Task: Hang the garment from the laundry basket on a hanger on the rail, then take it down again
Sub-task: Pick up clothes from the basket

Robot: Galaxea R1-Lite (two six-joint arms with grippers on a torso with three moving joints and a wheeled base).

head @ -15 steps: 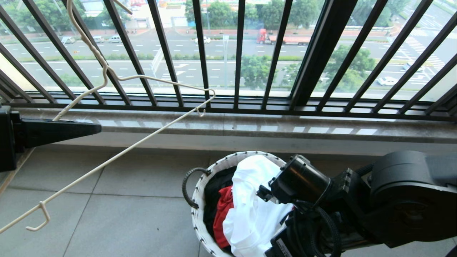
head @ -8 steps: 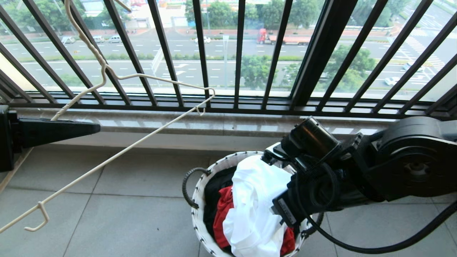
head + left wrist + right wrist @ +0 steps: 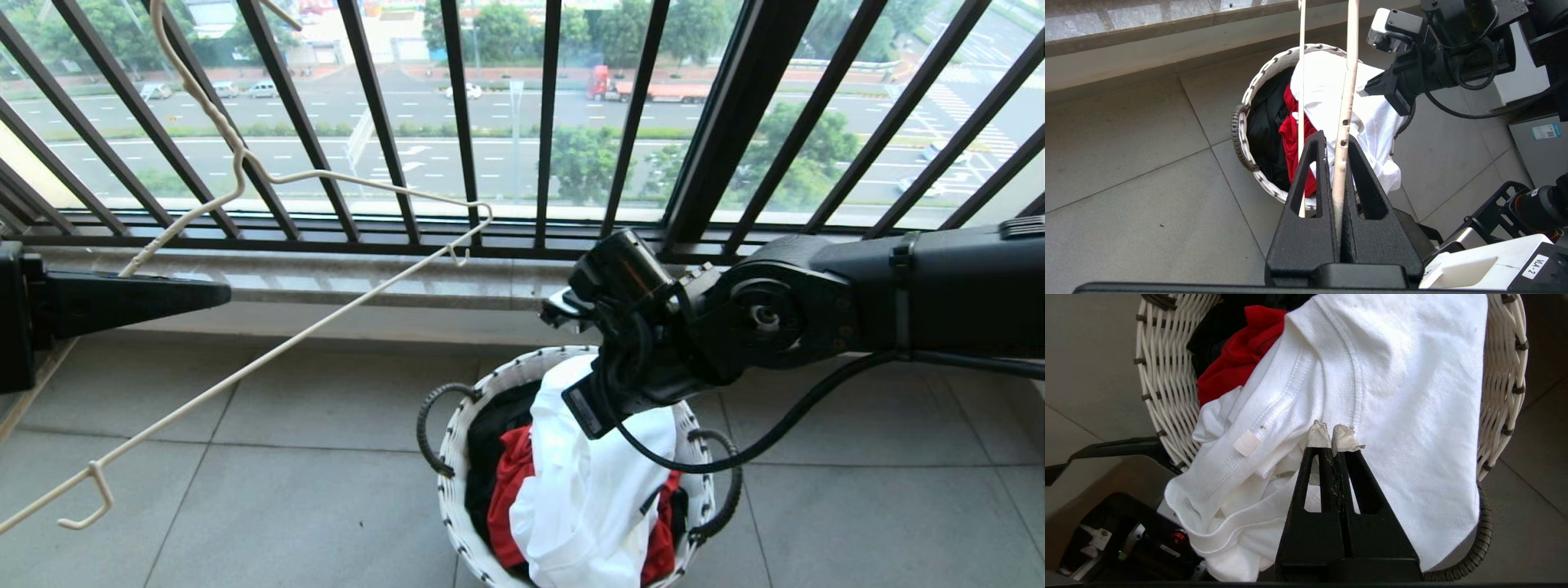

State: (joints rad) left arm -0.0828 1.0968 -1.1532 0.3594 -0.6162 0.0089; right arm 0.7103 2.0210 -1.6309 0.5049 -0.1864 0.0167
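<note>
The white short-sleeved cotton T-shirt (image 3: 1372, 375) lay heaped on top of the small round white woven laundry basket (image 3: 457, 457), which stood on the grey tiled floor (image 3: 245, 490) just below the stone window sill (image 3: 408, 282). The shirt spilled over the basket's rim on the side nearer the robot, with a red garment (image 3: 510, 482) and a black one (image 3: 490, 429) packed beside it. The right gripper (image 3: 1335, 435), reaching in from the right on its black arm, had its taped fingertips (image 3: 1318, 435) pressed together against a fold of the white shirt near a stitched seam; whether any cloth was actually pinched between them could not be told. The left gripper (image 3: 1336, 163) was held out to the left, well apart from the basket, its two black fingers clamped narrowly on one sloping arm of the thin cream-white wire hanger (image 3: 269, 359). The hanger hung tilted in front of the black window railing bars (image 3: 375, 114), its long hook running upward out of sight and one notched end held well above the floor.
</note>
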